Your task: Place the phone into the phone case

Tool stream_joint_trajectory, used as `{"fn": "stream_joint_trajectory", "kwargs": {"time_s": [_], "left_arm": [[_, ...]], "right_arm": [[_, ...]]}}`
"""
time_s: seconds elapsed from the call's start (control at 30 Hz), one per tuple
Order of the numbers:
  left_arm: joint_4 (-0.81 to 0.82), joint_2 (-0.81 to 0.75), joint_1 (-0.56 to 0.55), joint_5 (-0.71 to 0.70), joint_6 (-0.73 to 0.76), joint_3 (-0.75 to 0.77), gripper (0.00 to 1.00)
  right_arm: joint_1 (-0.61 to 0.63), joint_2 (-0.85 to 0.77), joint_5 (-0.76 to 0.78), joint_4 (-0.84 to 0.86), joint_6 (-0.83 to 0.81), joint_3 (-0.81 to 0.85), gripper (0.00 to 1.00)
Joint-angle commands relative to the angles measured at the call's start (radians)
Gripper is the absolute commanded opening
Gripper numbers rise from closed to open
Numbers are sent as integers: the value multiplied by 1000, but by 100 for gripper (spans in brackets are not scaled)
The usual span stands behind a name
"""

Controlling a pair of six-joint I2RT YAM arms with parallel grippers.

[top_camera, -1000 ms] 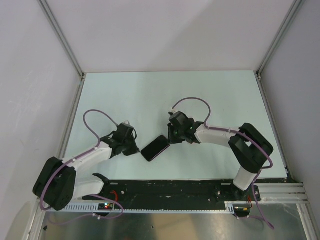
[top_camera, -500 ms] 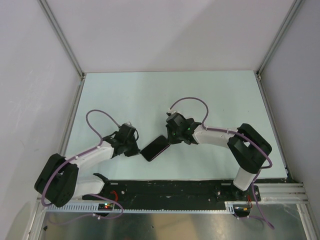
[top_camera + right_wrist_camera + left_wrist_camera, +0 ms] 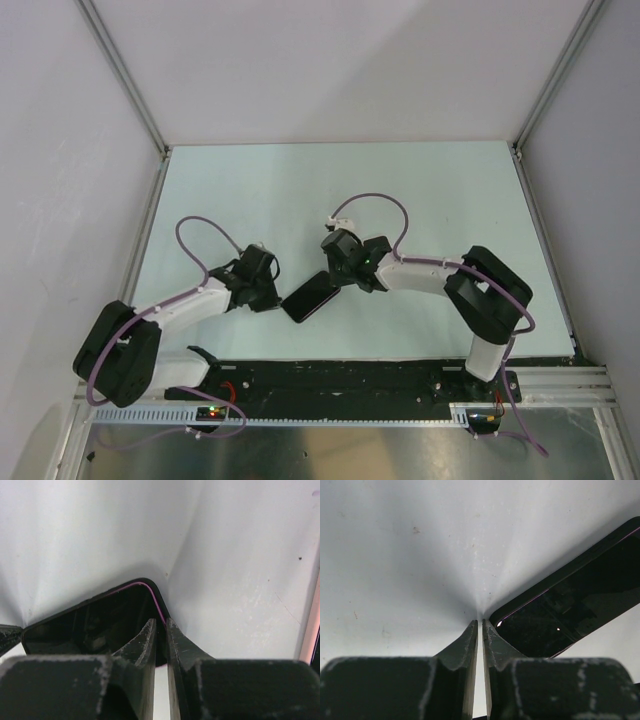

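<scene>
Right fingers (image 3: 144, 647) at glossy black phone (image 3: 309, 296) (purple rim); left fingers (image 3: 463, 647) opposite; both pairs together.

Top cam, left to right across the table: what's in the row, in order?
Left arm's elbow → left tool → phone → right tool → right arm's elbow.

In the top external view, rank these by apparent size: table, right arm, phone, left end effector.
1. Table: largest by far.
2. Right arm.
3. Phone and left end effector: these look about alike, so I won't rank one over the other. Both are much smaller than the arm.
</scene>
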Motion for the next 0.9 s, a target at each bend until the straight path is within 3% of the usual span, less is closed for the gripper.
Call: {"fn": "stream_joint_trajectory", "kwargs": {"time_s": [0.0,0.13,0.43,0.87], "left_arm": [[101,46,-23,37,-14,4,15],[102,50,-22,39,-11,4,15],[101,52,-23,43,-6,9,15],[102,50,-23,42,-7,8,15]], "right_arm": [[99,136,-142,-87,60,-54,13],[113,144,-126,-106,73,-59,13],[59,20,-181,-86,62,-134,33],[-22,-125,-235,-112,35,-169,32]]}}
